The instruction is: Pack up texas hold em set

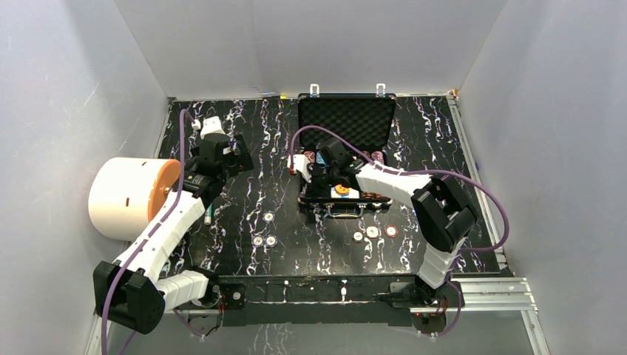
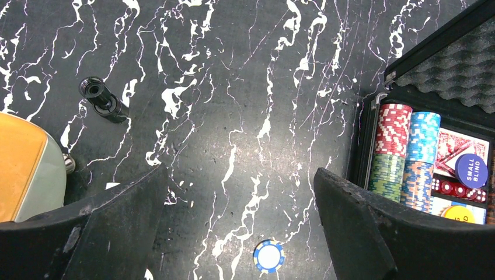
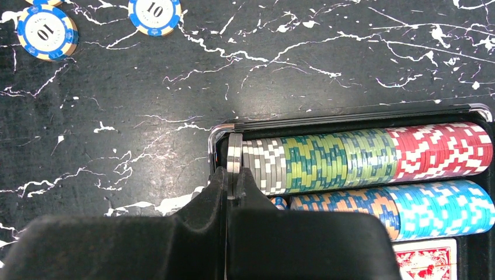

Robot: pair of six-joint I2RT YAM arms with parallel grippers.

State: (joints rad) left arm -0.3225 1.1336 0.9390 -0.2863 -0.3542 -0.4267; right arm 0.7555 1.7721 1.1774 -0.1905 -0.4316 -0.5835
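Black ribbed briefcase (image 1: 345, 126) lies open at the far middle of the tabletop (image 1: 244, 211), its tray packed with chip rows. The right tool (image 3: 233, 182) is clamped on a grey chip (image 3: 234, 153) at one row's end. The left tool (image 2: 240, 178) hangs with fingers wide apart over a blue-and-white chip (image 2: 269, 255) beside the case.

bright, even overhead light — soft glare on the tabletop (image 3: 245, 111), sharp focus, faint shadows
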